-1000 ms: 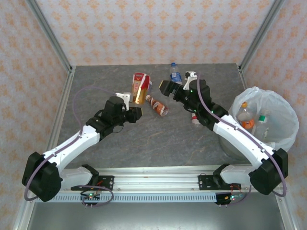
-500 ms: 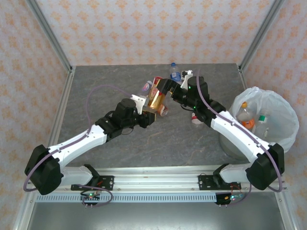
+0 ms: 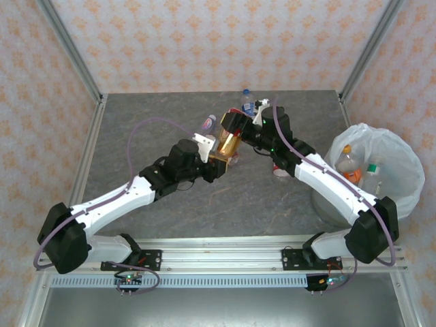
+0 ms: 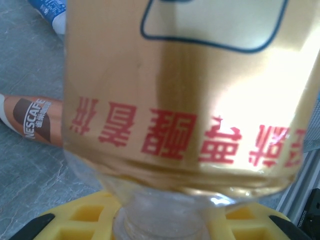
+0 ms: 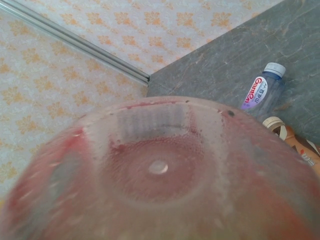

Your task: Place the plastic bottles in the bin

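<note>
Top external: left claw holds bottle (right claw at its base)

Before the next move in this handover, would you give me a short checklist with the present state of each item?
1. The left hand is shut on the gold bottle: ok.
2. The right hand is at the gold bottle's base end: ok.
3. The right hand grips firmly enough for the left hand to let go: cannot tell.
4. The bin is open, with room inside: ok.
5. The table is free of bottles: not ok; the blue-labelled bottle and the Nescafe bottle lie on it.
</note>
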Available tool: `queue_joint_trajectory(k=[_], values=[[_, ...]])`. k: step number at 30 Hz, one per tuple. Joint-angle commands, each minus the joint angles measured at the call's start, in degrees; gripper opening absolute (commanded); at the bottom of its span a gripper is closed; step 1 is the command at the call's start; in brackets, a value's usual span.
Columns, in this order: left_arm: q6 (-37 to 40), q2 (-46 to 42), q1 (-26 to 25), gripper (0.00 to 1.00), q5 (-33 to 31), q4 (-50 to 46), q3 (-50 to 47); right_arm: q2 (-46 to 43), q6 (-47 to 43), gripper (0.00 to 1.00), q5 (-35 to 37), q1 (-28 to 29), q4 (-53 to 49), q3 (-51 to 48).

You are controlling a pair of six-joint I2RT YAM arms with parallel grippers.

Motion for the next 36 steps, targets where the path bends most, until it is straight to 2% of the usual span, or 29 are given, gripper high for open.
queue_joint_trajectory(k=[1,4,8,15,18,24,25,28,29,32,36], values=[[2.2,0.7,-1.2,0.00,-4.3,-1.0,2.6,0.1,-0.8,0.81,1.1,-0.2,0.0,0.6],[2.2,1.0,-2.0,0.00,-5.8,-1.4,3.1,-0.3,-1.5,0.76,1.7,-0.3,-0.5,-0.1],[1.9,1.3,-2.0,0.00,-6.1,-1.2,3.1,-1.6,-2.5,0.65,5.1,-0.3,-0.7,-1.5],[1.7,1.0,-2.1,0.01,-5.9,-1.5,3.0,-1.9,-4.2,0.58,5.4,-0.2,-3.1,-1.5],[1.5,1.1,-2.1,0.13,-6.1,-1.5,3.0,-2.1,-4.5,0.57,5.6,-0.3,-3.3,-1.6],[1.9,-0.3,-2.1,0.43,-6.1,-0.8,2.3,-3.4,-5.6,0.55,8.4,-0.2,-4.5,-1.3],[2.2,-0.9,-2.1,0.49,-6.0,-0.6,1.9,-3.9,-6.3,0.55,9.2,-0.3,-5.2,-1.1],[2.2,-3.1,-2.0,0.84,-6.4,0.5,0.4,-5.4,-8.1,0.54,12.0,-0.3,-6.7,-1.0],[2.2,-3.9,-2.0,0.90,-6.3,0.8,0.0,-5.9,-8.7,0.54,13.1,-0.3,-7.2,-1.1],[2.0,-5.7,-2.0,1.00,-6.3,1.6,-0.9,-7.2,-9.8,0.53,15.0,-0.5,-7.7,-1.4],[2.3,-8.3,-1.9,1.00,-6.2,4.1,-2.7,-8.0,-11.4,0.52,16.7,-0.6,-8.5,-1.2]])
